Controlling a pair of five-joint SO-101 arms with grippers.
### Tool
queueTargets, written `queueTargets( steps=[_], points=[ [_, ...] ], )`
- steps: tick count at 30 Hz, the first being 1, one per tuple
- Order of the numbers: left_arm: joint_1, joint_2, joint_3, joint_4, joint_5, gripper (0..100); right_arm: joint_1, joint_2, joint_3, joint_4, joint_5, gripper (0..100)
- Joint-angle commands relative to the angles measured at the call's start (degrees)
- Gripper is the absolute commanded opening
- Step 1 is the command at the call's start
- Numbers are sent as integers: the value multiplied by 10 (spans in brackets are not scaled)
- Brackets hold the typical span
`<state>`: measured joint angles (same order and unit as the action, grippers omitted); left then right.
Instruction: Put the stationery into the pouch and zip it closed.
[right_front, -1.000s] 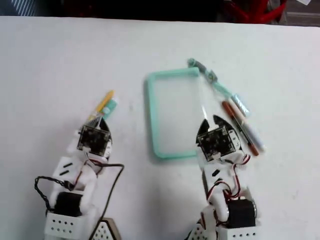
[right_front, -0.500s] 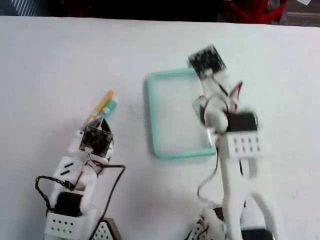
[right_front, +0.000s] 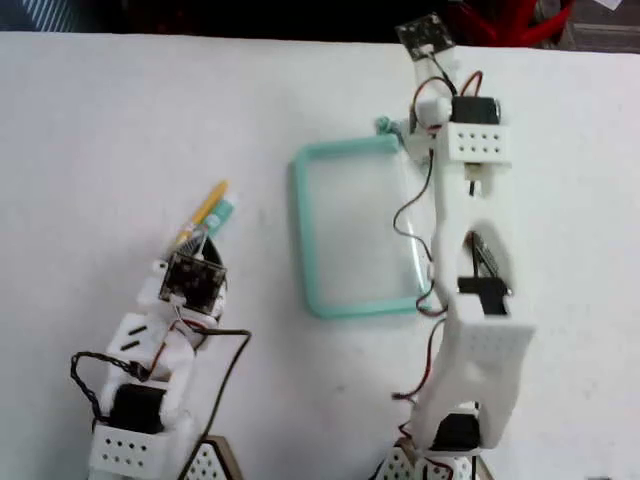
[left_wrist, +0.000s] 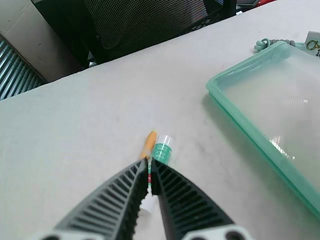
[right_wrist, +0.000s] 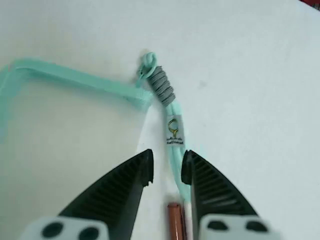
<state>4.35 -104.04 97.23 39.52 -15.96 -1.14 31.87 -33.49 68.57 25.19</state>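
The right gripper (right_wrist: 166, 167) hovers with its jaws a little apart over the mint strap (right_wrist: 171, 110) at the pouch's (right_wrist: 75, 76) corner. The strap's white label (right_wrist: 174, 132) carries print too small to read. A brown pen (right_wrist: 175, 220) lies just beneath. The left gripper (left_wrist: 150, 167), jaws nearly together and holding nothing visible, hangs over an orange pen (left_wrist: 148, 142) and a green-capped stick (left_wrist: 162, 150), beside the pouch.

Bright, even light floods the white table (right_front: 100, 120) (nearly washed out), leaving faint, soft shadows.
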Motion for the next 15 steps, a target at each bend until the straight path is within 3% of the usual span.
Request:
queueTargets(
  steps=[1, 6, 10, 15],
  points=[
    [8, -3, -3, 2, -6, 31, 4, 109, -156, 3, -1, 120],
    [8, -3, -3, 2, -7, 31, -4, 262, -314, 4, 0, 278],
    [8, -3, -3, 2, -7, 31, -12, 354, -425, 2, 54, 249],
    [9, -3, -3, 2, -7, 31, -13, 441, -520, 0, 61, 230]
  ],
)
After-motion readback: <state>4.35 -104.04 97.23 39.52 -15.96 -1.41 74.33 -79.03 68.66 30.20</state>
